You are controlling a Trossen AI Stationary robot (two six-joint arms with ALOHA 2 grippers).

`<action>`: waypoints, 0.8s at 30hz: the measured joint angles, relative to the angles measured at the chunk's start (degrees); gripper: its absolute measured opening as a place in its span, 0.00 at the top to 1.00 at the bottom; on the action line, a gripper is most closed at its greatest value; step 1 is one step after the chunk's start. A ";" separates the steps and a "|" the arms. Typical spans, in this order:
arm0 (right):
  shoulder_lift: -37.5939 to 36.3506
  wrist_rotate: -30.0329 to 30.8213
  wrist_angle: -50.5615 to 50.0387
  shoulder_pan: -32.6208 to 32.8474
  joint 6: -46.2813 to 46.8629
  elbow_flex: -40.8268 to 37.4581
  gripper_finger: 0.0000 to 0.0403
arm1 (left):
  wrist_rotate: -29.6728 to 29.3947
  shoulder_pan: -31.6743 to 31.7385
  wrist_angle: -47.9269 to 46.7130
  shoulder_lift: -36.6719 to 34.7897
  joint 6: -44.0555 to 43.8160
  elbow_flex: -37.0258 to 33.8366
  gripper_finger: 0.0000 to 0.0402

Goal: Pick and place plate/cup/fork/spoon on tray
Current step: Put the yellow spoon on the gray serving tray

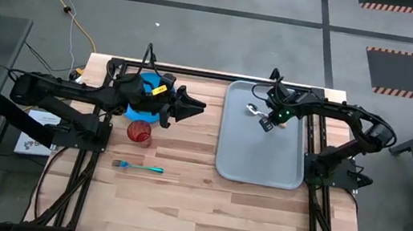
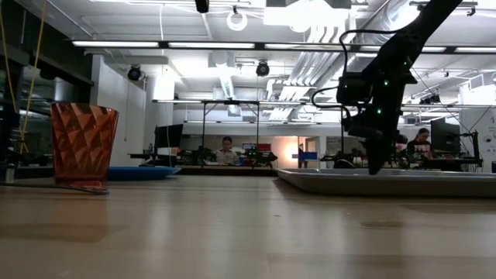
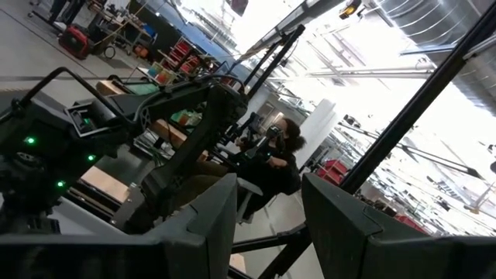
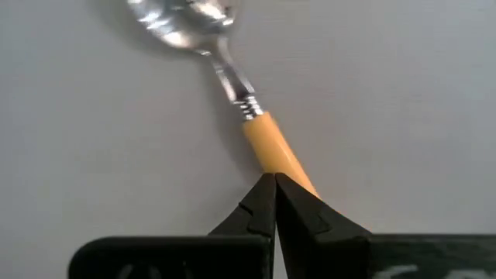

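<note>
While the right end effector (image 4: 273,203) is over the tan-orange handle of the spoon (image 4: 225,70), we note its two dark fingers closed together above the handle's end, with the silver bowl lying flat on the grey floor of the tray (image 1: 285,163). From overhead we place the spoon (image 1: 256,112) in the tray's far part, towards the edge facing the middle of the bench (image 1: 202,204). Its long axis runs roughly across the tray, slightly slanted: bowl pointing towards the left arm's side, handle towards the right end effector (image 1: 267,124). At bench height we see that arm coming down from above, its tip at the tray (image 2: 387,180) rim level.

We find the left end effector (image 1: 192,105) held above the bench beside the plate (image 1: 144,99), pointing towards the tray. Its wrist camera looks out into the room, and its fingers (image 3: 209,225) stand a moderate gap apart, holding nothing.

The blue plate sits at the far left of the bench, partly under the left arm. The cup (image 1: 139,133) stands upright just in front of it. The fork (image 1: 138,167) lies nearer the front edge, long axis running left to right, blue head to the left, teal handle towards the tray.

People sit at desks in the room beyond.
</note>
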 joint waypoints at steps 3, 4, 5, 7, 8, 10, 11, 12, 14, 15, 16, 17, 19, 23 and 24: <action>0.00 2.57 0.00 -0.66 2.01 0.00 1.00 | 0.00 0.00 -0.01 0.00 0.01 0.00 0.66; 0.00 3.34 0.01 -0.95 2.55 0.00 1.00 | 0.00 0.00 0.00 0.00 0.01 0.00 0.66; 0.00 4.15 0.06 -1.21 2.92 0.00 1.00 | 0.00 0.00 -0.01 0.00 0.00 0.00 0.66; 0.01 5.90 0.81 -1.72 4.21 0.00 1.00 | 0.00 0.00 0.00 0.00 0.03 0.00 0.66; 0.00 6.47 1.66 -2.00 4.93 0.00 1.00 | 0.00 0.00 0.00 0.00 0.04 0.00 0.66; 0.02 6.63 3.72 -2.67 5.79 0.00 1.00 | 0.00 0.00 -0.02 0.00 0.04 0.00 0.66; 0.02 6.55 4.86 -2.91 6.42 0.00 1.00 | 0.00 0.00 -0.02 0.00 0.05 0.00 0.66; 0.02 6.41 6.04 -3.17 6.84 0.00 1.00 | 0.00 0.00 -0.01 0.00 0.06 0.00 0.66; 0.02 6.36 7.94 -3.73 8.15 0.00 1.00 | 0.00 0.00 -0.02 0.00 0.06 0.00 0.66; 0.02 6.26 8.60 -4.00 8.61 0.00 1.00 | 0.00 0.00 -0.02 0.00 0.08 0.00 0.66; -0.16 5.78 8.91 -4.29 8.90 0.00 1.00 | 0.00 0.00 -0.02 0.00 0.08 0.00 0.66; -0.61 4.93 8.91 -4.57 9.06 0.00 1.00 | 0.00 0.00 -0.02 0.00 0.08 0.00 0.66; -2.16 1.74 9.19 -4.70 8.13 0.00 1.00 | 0.00 0.00 -0.02 0.00 0.08 0.00 0.66; -3.71 -11.39 7.38 -4.41 3.52 0.04 1.00 | 0.02 0.00 -0.02 0.00 0.15 0.00 0.66; -3.32 -12.73 5.55 -4.36 3.31 0.04 1.00 | 0.02 0.00 -0.02 0.00 0.17 0.00 0.66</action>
